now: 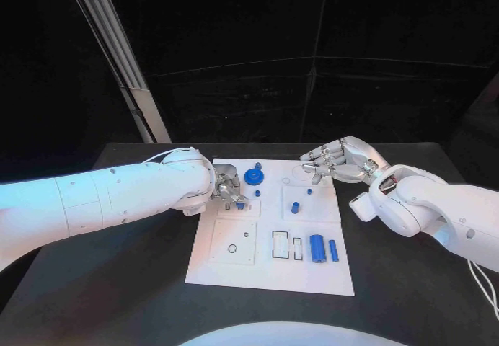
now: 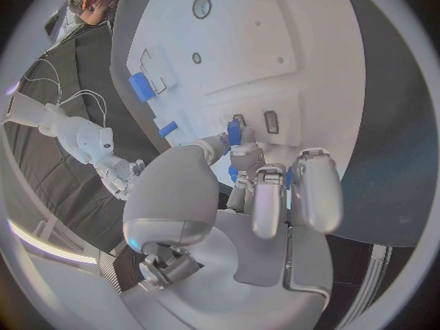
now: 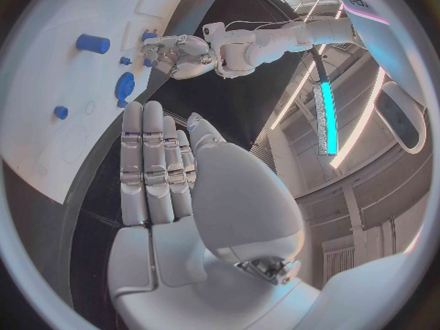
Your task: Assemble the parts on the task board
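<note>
Two blue cylinders (image 1: 324, 249) nearest | left robot hand (image 1: 228, 192) pinching small blue part (image 1: 240, 205) | right robot hand (image 1: 334, 164) part open, empty

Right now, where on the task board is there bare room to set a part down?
Free: the near strip of the task board, below the square plate and the two blue cylinders. Crowded: the far left corner, where the left hand works beside the blue gear; the right hand hovers over the far right corner.

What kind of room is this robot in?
Probably a robot test lab: a black table against dark curtains, a white task board with small blue parts, and bright light strips overhead.
</note>
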{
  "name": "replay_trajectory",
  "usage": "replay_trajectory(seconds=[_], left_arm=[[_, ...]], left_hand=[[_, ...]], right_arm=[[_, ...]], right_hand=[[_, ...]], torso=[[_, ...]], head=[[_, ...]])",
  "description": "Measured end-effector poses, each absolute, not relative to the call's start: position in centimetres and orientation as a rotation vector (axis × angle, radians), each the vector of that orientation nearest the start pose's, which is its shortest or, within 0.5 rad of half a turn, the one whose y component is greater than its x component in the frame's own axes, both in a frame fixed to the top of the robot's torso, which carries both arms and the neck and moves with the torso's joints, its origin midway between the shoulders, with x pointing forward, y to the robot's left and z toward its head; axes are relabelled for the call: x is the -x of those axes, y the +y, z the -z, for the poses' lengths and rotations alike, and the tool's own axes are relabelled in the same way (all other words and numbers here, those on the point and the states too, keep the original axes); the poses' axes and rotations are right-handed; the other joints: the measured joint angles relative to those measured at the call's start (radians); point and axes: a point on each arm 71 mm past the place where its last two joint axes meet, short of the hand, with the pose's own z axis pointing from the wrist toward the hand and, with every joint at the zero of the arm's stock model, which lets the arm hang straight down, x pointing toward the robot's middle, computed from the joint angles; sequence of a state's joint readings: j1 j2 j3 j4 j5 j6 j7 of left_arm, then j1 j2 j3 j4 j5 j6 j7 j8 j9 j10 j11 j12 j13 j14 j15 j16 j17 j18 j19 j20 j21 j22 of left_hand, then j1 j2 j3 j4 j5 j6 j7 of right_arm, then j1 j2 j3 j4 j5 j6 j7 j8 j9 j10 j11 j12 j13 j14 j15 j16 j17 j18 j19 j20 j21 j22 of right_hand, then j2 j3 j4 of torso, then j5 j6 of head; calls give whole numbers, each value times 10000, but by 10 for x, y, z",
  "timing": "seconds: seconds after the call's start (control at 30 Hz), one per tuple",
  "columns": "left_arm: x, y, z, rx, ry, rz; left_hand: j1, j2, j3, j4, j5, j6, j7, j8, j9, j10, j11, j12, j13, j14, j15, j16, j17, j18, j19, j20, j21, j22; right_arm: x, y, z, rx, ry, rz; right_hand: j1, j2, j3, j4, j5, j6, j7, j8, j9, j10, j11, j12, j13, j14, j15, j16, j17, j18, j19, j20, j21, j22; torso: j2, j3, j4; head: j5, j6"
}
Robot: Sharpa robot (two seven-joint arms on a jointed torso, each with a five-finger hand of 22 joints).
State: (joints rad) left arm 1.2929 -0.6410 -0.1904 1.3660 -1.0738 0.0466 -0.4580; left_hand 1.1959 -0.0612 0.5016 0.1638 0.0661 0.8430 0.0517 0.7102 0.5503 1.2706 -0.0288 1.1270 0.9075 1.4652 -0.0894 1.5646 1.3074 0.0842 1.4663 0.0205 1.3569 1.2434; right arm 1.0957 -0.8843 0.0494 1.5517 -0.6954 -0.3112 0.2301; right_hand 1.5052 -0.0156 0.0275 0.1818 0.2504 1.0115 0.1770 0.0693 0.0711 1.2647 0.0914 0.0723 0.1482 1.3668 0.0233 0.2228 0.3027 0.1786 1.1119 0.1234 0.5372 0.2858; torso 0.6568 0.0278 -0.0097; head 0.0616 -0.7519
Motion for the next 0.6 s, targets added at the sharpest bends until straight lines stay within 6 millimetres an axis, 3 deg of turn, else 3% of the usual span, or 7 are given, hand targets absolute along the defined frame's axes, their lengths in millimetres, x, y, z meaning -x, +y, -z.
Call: replay_trajectory(seconds=[0.6], left_arm=[[-501, 165, 237, 459, 22935, 3904]], left_hand=[[27, 28, 11, -10, -14, -16, 19, -8, 10, -3, 3, 0, -36, 0, 0, 0, 0, 0, 0, 0, 0, -2]], right_arm=[[-473, -209, 192, -4984, 16318, -12649]], right_hand=[[0, 0, 26, 26, 0, 0, 0, 0, 1, 0, 0, 0, -8, 0, 0, 0, 6, 0, 0, 0, 0, -8]], torso=[[6, -1, -4]], head=[[55, -43]])
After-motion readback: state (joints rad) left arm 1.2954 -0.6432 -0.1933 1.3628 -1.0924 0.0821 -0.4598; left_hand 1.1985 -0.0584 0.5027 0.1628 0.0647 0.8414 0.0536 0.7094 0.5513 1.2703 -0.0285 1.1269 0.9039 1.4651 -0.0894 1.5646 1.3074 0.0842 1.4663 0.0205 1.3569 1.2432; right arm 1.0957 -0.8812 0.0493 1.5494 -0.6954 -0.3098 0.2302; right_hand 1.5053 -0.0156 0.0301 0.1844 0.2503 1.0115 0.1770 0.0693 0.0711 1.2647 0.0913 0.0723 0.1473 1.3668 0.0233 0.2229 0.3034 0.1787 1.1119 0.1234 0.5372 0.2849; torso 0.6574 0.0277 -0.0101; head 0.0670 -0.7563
